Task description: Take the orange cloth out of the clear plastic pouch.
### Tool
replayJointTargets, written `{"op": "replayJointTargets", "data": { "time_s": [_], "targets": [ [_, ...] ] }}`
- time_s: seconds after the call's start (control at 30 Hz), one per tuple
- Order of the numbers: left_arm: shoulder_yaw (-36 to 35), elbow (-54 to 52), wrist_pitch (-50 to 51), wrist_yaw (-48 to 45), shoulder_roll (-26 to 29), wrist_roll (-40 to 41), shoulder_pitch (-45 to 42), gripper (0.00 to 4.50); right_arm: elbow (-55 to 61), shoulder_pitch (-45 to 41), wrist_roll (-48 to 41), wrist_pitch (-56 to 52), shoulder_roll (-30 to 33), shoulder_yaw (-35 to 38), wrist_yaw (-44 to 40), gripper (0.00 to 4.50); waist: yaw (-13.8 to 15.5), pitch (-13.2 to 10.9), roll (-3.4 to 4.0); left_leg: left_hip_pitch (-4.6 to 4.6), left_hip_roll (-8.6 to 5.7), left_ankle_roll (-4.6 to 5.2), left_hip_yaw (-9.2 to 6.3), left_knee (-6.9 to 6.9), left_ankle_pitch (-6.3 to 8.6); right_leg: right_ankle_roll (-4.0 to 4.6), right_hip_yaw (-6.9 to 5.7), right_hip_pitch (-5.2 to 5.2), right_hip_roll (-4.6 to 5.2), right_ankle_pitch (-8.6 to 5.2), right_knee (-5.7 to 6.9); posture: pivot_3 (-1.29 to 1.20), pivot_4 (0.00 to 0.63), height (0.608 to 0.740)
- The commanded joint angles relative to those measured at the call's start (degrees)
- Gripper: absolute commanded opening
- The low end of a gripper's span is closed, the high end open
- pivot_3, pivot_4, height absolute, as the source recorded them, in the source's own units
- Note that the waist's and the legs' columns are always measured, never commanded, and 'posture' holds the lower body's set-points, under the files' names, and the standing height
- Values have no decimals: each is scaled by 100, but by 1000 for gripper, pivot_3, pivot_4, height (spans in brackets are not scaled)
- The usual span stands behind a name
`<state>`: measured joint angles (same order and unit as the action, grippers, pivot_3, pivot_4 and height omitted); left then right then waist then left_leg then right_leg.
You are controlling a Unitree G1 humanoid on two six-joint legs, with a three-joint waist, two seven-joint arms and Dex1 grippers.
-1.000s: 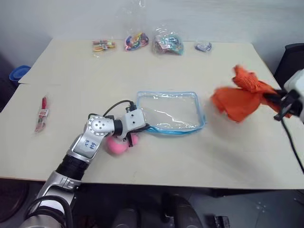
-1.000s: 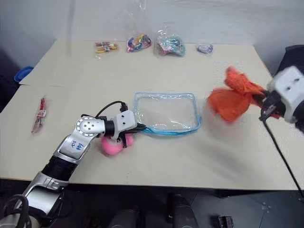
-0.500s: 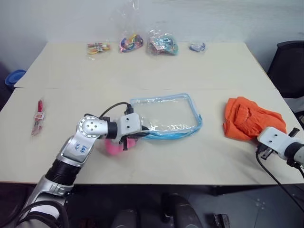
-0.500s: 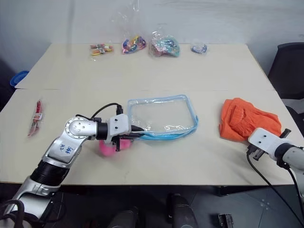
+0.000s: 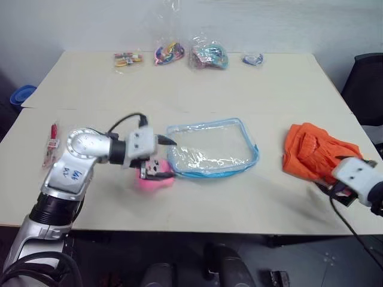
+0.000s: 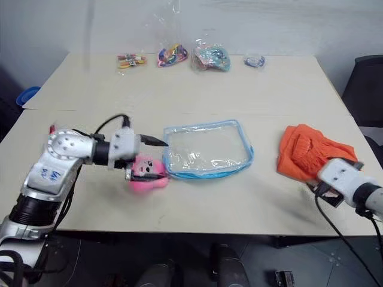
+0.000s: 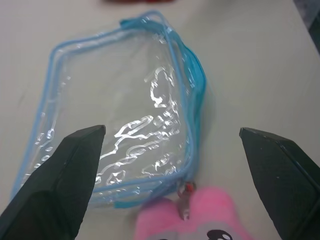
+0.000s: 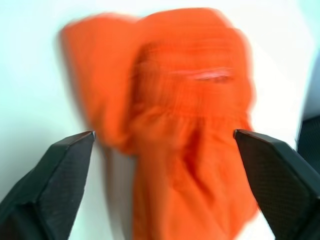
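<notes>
One orange cloth [image 5: 317, 154], one clear plastic pouch [image 5: 212, 148], four small bags [image 5: 170, 52]

Robot test room, lab- or office-like, staged tabletop.
Two plain beige tables [image 5: 179, 89] butted together against a bare pale wall [image 5: 251, 21]; black chair [image 5: 365, 86] at the right edge; blue container [image 5: 23, 94] low at the left; small clear bags of colourful items [image 5: 173, 52] lined up along the far edge like sorted samples.

The left hand [image 7: 175, 185] gapes wide over the clear plastic pouch [image 7: 115, 125] — pink plush charm [image 7: 195, 217] beside its corner.
</notes>
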<state>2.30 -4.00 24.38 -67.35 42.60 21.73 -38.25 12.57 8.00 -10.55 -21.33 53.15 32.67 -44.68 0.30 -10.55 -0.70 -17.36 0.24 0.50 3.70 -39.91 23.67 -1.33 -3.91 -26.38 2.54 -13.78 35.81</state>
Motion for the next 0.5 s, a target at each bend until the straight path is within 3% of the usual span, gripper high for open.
{"op": "replayJointTargets", "data": {
  "time_s": [0.03,0.2,0.37,0.5],
  "targets": [
    [-599,370,975,-572,529,835,-286,4500,648,247,-1545,-2199,22,1810,-479,4482,-9,0,0,0,1,0,-3,2,0,1,-3,-2,-2,-1,1,0,150,740],
    [-557,1183,842,-1663,1178,894,-544,4500,371,1623,-2189,-3549,183,3746,-1618,4482,-6,0,-1,8,5,1,-6,28,1,6,-12,2,-8,-5,-22,0,150,740],
    [-332,2021,351,-2130,1208,524,-948,4500,138,2631,-2244,-3371,-9,4370,-2218,4482,12,-5,-8,19,-1,54,-4,27,28,-8,-7,40,-6,-1,-43,0,150,740],
    [-148,2385,-171,-2263,1133,256,-1157,4500,153,2673,-2443,-3336,-51,4410,-2224,4482,-23,-6,-10,24,0,43,-1,27,24,-16,2,43,-6,1,-44,0,150,740]
  ]
}}
